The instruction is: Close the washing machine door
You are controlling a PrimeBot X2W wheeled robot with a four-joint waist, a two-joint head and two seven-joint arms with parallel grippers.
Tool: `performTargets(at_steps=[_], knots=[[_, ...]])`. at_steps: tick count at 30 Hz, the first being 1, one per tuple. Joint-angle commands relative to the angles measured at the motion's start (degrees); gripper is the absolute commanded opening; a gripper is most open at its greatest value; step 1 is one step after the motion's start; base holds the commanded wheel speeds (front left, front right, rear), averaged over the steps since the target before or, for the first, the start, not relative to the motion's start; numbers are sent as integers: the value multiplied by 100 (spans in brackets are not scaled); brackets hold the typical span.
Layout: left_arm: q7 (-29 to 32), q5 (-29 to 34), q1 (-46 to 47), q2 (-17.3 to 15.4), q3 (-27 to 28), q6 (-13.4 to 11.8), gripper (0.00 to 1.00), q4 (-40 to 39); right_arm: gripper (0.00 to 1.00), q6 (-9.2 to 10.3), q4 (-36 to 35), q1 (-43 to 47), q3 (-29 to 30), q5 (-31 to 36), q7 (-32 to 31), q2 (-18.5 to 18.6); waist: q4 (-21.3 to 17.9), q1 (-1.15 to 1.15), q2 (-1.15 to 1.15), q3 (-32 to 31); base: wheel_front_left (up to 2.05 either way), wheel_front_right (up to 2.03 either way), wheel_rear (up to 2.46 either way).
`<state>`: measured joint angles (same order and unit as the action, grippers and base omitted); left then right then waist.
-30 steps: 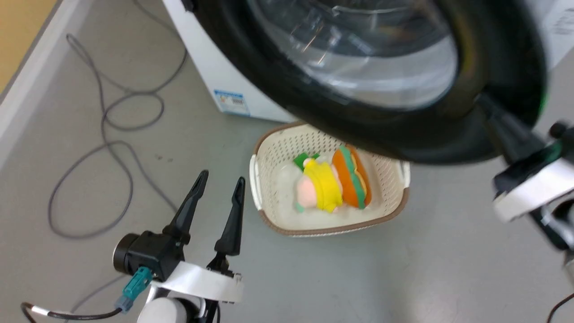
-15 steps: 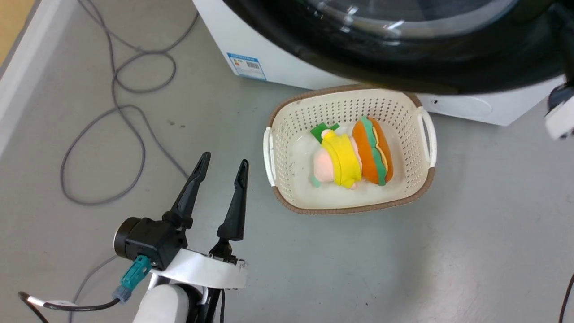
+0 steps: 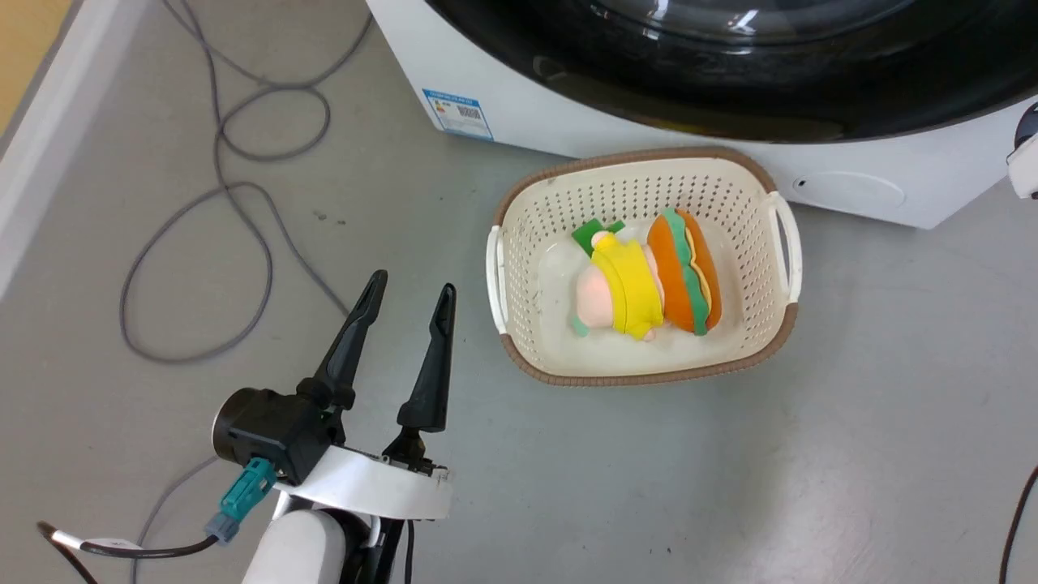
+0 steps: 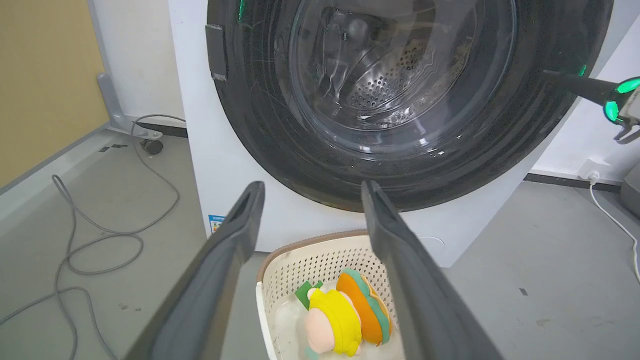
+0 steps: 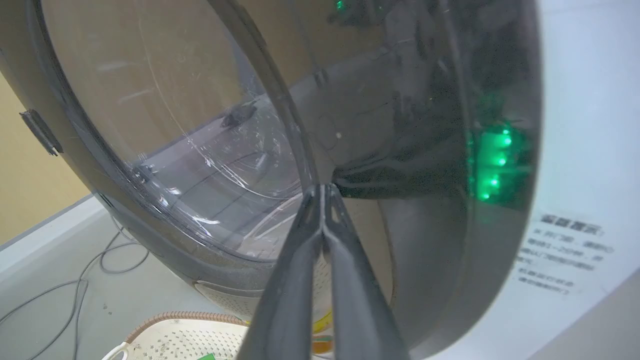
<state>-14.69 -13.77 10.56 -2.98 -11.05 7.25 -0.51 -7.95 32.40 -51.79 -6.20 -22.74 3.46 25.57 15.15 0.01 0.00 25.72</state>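
The washing machine door (image 4: 280, 150), a black disc with a bulging glass window, lies against the front of the white washing machine (image 4: 200, 150); the steel drum (image 4: 395, 75) shows through the glass. I cannot tell if it is latched. My right gripper (image 5: 324, 189) is shut, empty, its tips touching the door (image 5: 425, 125) near the right rim; the left wrist view shows that right gripper (image 4: 547, 75) at the rim. My left gripper (image 3: 411, 285) is open and empty, held high above the floor left of the basket, well short of the door (image 3: 730, 89).
A cream perforated basket (image 3: 641, 379) with plush toys stands on the floor right before the washing machine (image 3: 503, 105). Grey cables (image 3: 227, 186) loop across the floor at the left, near a pale wall skirting (image 3: 32, 162). A white cable (image 4: 612, 220) runs at the right.
The door has swung from hanging over the basket to lying against the machine front, the right gripper going with it. The head camera has shifted. The left gripper has kept its pose.
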Motion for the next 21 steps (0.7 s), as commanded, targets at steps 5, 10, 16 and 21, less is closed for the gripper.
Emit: performTargets(at_steps=[5, 10, 16, 21], knots=[[-30, -16, -62, 10, 72, 24, 100, 44, 0, 46, 200, 54, 47, -79, 262, -35, -113, -1, 0, -315, 0, 0, 0], [-30, -4, -181, 10, 84, 24, 100, 156, 0, 46, 225, 531, -103, -260, 580, -122, -264, -1, 0, -807, 0, 0, 0], [-30, 129, -428, 10, 263, -8, 100, 379, 0, 46, -172, 1597, -235, -483, 919, -175, -489, -1, 0, -1525, 0, 0, 0], [-30, 134, -687, 10, 502, -162, 100, 414, 0, 46, -824, 2525, -69, -415, 1074, -360, -765, -1, 0, -1916, 0, 0, 0]])
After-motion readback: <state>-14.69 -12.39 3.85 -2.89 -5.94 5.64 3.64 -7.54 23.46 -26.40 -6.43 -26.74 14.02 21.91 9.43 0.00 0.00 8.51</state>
